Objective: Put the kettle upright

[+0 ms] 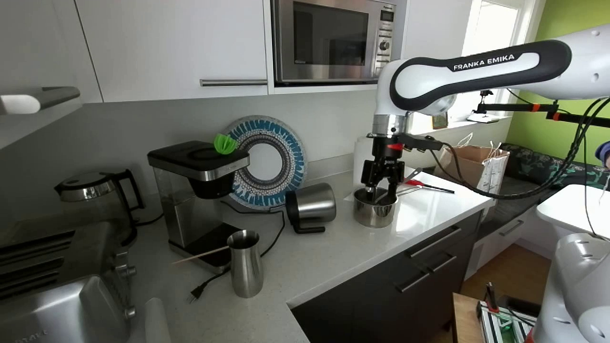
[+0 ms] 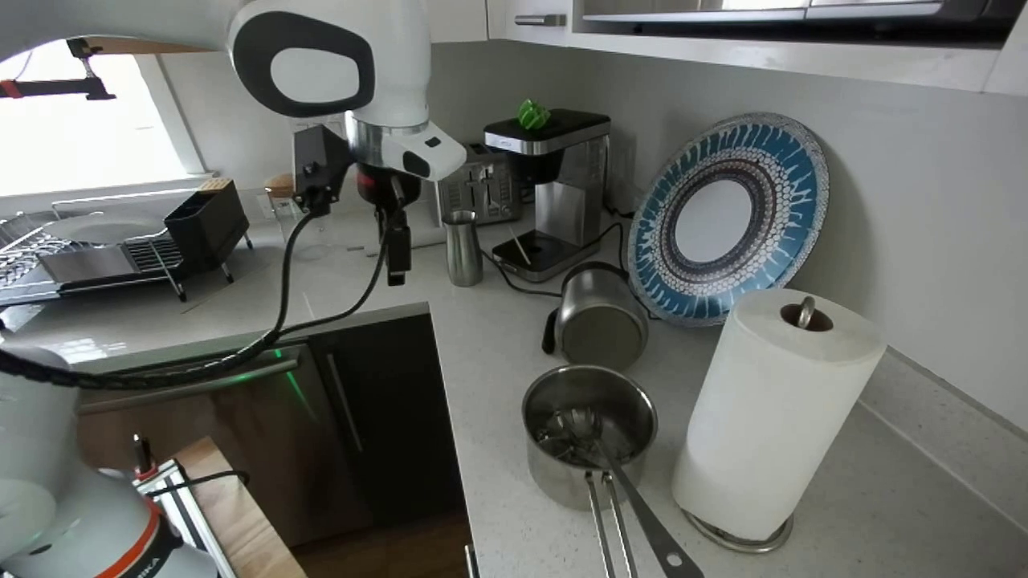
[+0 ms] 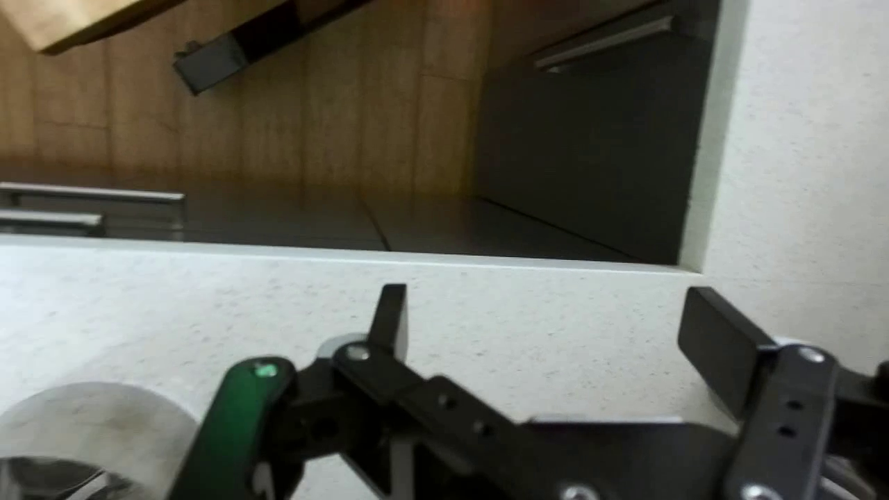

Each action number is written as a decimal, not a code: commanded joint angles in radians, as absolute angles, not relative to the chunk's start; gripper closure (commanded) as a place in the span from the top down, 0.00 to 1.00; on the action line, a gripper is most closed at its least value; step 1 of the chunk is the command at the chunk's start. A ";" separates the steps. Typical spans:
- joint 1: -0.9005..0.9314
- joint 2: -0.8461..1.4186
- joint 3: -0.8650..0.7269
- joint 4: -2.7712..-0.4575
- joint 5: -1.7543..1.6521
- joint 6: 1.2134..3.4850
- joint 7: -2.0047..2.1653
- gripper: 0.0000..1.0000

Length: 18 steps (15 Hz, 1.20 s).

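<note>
Fingers (image 3: pixel 719 340) spread wide, nothing between them. Kettle (image 1: pixel 317 202) down on its side on tabletop (image 1: pixel 310 257) — near steel pot (image 1: pixel 374 217), handle toward front edge. Danger ahead: rounded body could roll into pot or patterned plate (image 1: pixel 285 164) if one finger nudges it first. Smooth steel may slip mid-turn if pinch lands shallow — and cord (image 1: pixel 284 223) nearby could get under base, leave it tilting.

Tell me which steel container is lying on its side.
The squat, black-handled, silvery steel kettle; the tall, silvery steel jug and the round, silvery steel pot both stand upright.
</note>
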<state>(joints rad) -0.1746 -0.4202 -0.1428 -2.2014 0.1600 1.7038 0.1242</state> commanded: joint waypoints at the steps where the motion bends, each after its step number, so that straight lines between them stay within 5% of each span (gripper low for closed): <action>1: -0.213 -0.391 -0.234 -2.134 0.025 1.609 -0.094 1.00; 6: -0.218 -0.409 -0.244 -2.148 0.054 1.643 -0.070 1.00; 16: -0.155 -0.302 -0.067 -2.349 -0.045 2.356 0.107 1.00; 18: -0.141 -0.321 -0.074 -2.341 -0.025 2.324 0.080 1.00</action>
